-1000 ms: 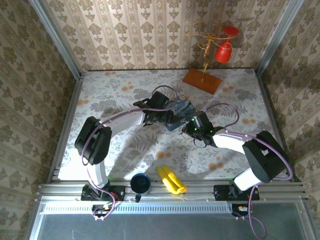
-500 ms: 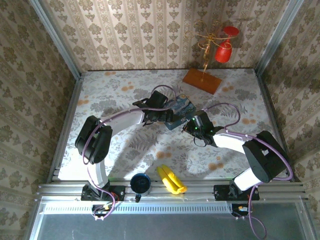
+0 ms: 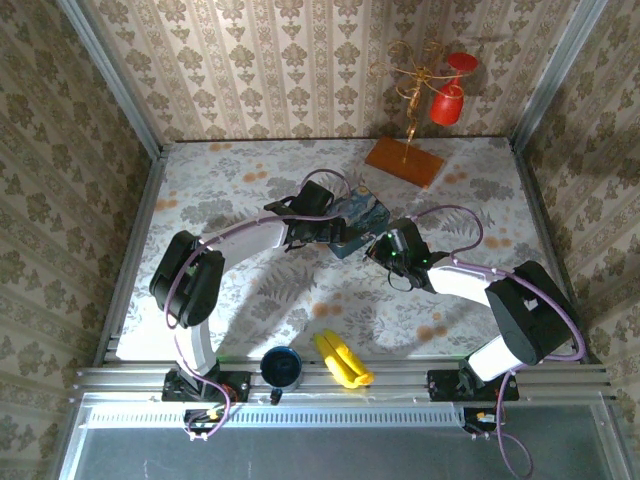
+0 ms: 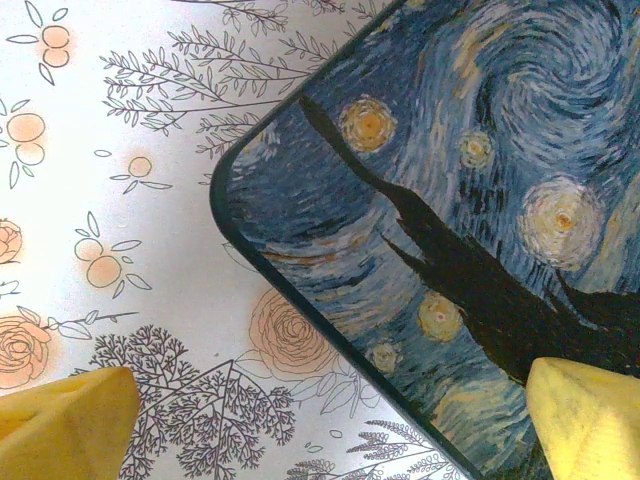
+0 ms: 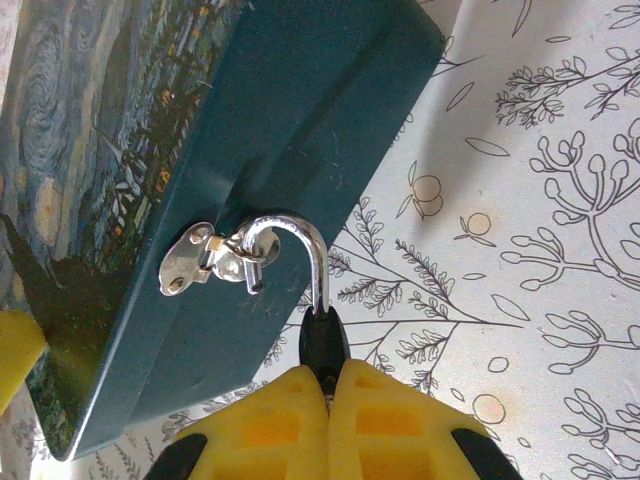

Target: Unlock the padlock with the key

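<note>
My right fingers [image 5: 385,420] clench the padlock [image 5: 322,342], shackle hooked through the box [image 5: 300,110] hasp [image 5: 195,258]; left fingers [image 4: 585,415] released, straddling the box corner.

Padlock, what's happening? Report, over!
Left hand open, straddling blue box corner. Right hand shut on padlock; shackle hooked through box's hasp. Nothing blocking.

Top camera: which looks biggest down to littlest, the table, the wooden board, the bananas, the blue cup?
1. Table.
2. Wooden board, then bananas.
3. Blue cup, smallest.
</note>
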Available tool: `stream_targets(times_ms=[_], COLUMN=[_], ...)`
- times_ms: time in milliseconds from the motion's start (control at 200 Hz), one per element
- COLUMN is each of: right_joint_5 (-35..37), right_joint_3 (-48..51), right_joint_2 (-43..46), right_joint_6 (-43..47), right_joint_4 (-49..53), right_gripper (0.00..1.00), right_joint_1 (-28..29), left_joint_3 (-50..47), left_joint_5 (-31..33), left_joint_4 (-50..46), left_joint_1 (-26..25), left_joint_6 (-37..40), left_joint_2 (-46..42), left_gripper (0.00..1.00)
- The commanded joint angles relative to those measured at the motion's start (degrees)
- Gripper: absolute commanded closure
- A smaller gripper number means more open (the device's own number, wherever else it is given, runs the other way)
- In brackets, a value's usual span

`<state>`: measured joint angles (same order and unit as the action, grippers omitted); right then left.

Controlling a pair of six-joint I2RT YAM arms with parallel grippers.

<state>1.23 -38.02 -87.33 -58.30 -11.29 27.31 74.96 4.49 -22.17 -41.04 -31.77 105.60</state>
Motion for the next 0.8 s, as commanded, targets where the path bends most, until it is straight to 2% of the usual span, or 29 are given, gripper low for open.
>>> stream_targets(times_ms=[0, 315, 795], right_joint_5=[1.65, 2.92, 4.48], right_joint_3=[0.58, 4.86, 6.73], right_joint_2=[-1.55, -5.55, -5.41], right_joint_6=[-3.43, -11.33, -13.18], right_joint_4=[-5.43, -17.83, -22.11], right_gripper=[1.00, 1.00, 1.00], right_joint_1=[-0.68, -0.68, -1.10], left_joint_3=[-2.01, -2.02, -2.38], left_joint_5=[2.28, 2.23, 2.76], left_joint_4=[-5.78, -6.04, -6.22], left_joint_1=[0.83, 0.70, 0.70], left_joint_6=[0.82, 1.18, 1.23], left_joint_2=[0.86, 0.92, 0.58], left_gripper=[0.00, 0.00, 0.00])
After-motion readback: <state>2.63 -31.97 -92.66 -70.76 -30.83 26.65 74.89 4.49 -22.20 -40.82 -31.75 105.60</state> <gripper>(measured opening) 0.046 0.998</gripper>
